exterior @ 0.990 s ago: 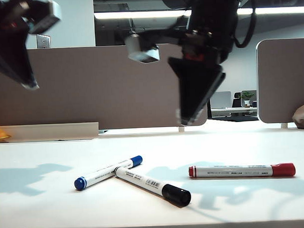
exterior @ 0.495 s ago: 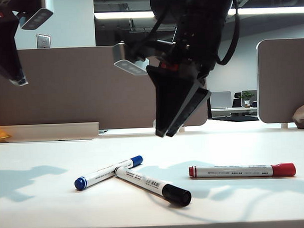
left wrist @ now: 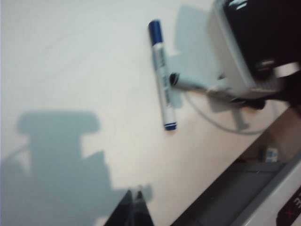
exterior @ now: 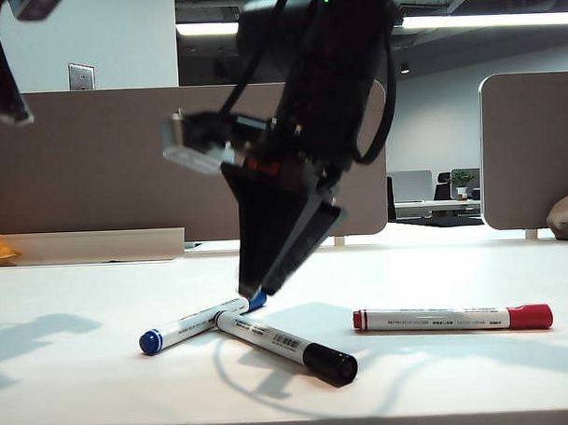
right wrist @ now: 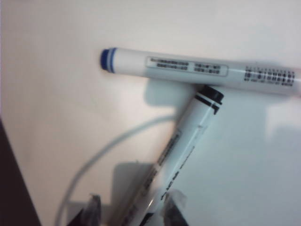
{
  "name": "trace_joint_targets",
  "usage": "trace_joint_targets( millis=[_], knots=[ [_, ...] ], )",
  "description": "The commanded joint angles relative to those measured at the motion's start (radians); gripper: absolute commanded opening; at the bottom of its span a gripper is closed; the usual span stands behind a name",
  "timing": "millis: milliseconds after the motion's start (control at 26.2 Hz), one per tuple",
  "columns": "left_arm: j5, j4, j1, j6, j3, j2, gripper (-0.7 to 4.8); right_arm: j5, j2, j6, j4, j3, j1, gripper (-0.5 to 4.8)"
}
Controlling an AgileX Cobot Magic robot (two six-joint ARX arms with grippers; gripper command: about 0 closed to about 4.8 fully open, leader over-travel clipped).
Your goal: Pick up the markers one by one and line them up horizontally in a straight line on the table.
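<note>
Right end effector (exterior: 259,286) hangs spread just above the blue marker (exterior: 202,322) in the exterior view; the black marker (exterior: 286,347) touches the blue one, and the red marker (exterior: 453,318) lies well apart from it on the surface (exterior: 85,387). Left end effector (exterior: 5,101) sits high, far from the blue marker.

Left wrist view: left end effector (left wrist: 134,200) clenched, empty, away from the blue marker (left wrist: 162,73).

Right wrist view: right end effector (right wrist: 131,212) straddles the black marker (right wrist: 183,155) beside the blue marker (right wrist: 197,70).

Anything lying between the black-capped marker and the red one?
No. In the exterior view, only bare table separates the black-capped marker from the red marker.
</note>
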Motion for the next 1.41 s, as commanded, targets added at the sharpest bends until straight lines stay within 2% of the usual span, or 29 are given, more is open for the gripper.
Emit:
trace_joint_targets(
  millis=[38, 648, 876, 1029, 1143, 1410],
  knots=[
    [0.028, 0.000, 0.011, 0.006, 0.000, -0.029, -0.04, -0.003, 0.010, 0.016, 0.005, 0.006, -0.004, 1.75],
    [0.027, -0.069, 0.011, 0.029, 0.000, -0.116, -0.04, -0.004, 0.070, 0.027, 0.015, 0.018, -0.011, 1.75],
    [0.025, -0.088, 0.011, 0.028, 0.000, -0.147, -0.04, 0.000, 0.084, 0.042, 0.015, 0.023, -0.014, 0.89],
    [0.025, -0.092, 0.011, 0.028, 0.000, -0.149, -0.04, 0.027, 0.088, 0.042, 0.010, 0.023, -0.013, 0.81],
    [0.024, -0.091, 0.011, 0.028, 0.000, -0.149, -0.04, 0.027, 0.105, 0.037, -0.027, 0.040, -0.013, 0.54],
    [0.028, -0.092, 0.011, 0.028, 0.000, -0.150, -0.04, 0.074, 0.149, -0.005, -0.091, 0.128, -0.010, 0.52]
  ],
)
